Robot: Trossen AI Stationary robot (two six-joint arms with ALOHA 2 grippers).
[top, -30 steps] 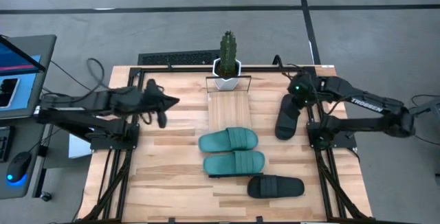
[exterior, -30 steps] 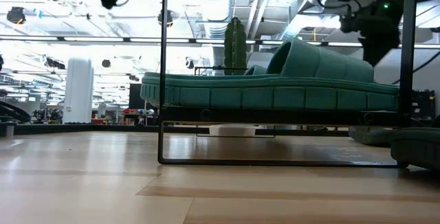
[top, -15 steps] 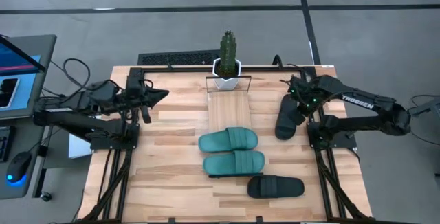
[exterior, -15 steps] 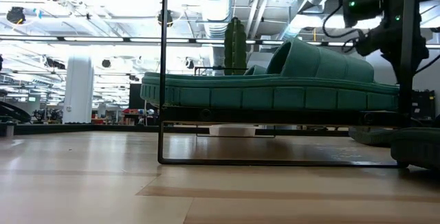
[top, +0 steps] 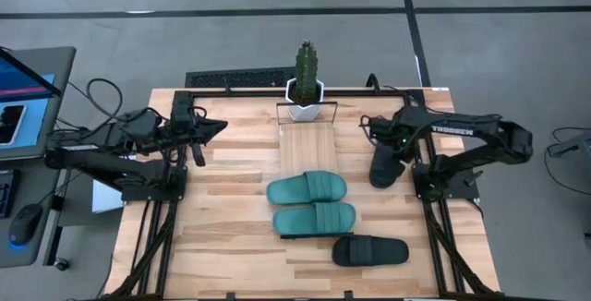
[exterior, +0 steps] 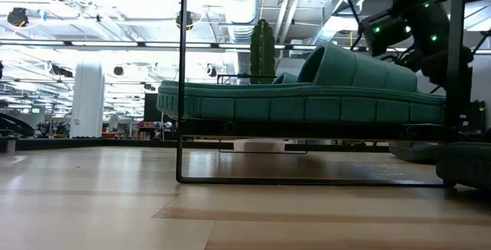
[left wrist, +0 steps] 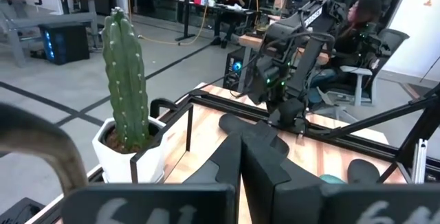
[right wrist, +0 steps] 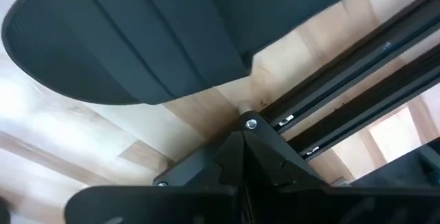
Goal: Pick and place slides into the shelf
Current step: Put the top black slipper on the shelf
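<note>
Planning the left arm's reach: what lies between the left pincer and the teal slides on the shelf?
Only bare wooden tabletop, per the high view. The left pincer sits shut, apart from the teal slides.

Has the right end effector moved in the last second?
Yes. In the high view, the right end effector has swung away from the cactus pot; it is shut, above the black slide.

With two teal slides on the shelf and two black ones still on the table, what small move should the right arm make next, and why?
Probably open the right gripper and lower it onto the black slide just beneath it. Its fingers are shut and empty, that slide lies on the table beside the shelf, and the left gripper waits far off.
</note>
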